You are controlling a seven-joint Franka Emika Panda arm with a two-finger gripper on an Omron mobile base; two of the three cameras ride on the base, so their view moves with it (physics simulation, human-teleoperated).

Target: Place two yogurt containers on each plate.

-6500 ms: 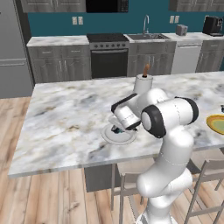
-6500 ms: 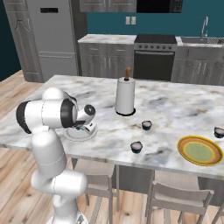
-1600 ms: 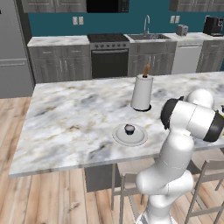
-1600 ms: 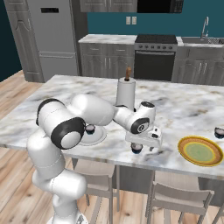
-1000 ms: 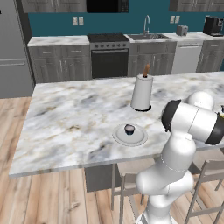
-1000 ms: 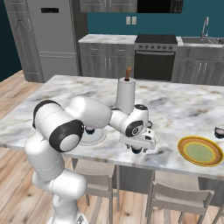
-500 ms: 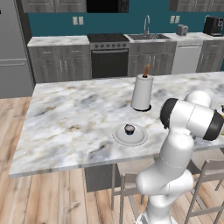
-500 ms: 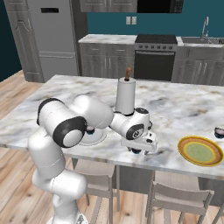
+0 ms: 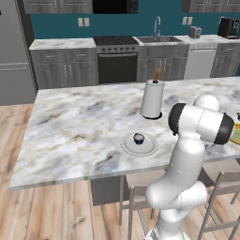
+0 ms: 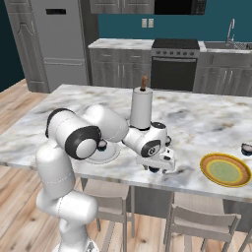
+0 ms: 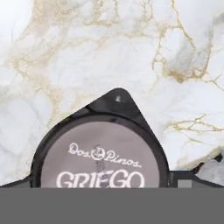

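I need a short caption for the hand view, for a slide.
Hand camera directly above a yogurt cup labelled GRIEGO, on the marble counter.

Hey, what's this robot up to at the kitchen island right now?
It's sorting yogurt containers onto plates. One container already sits on the white plate. The gripper is down at the counter over a second yogurt container, its fingers on either side of it, though whether they have closed on it can't be told. The yellow-rimmed plate has nothing on it yet, and another container waits beyond it.
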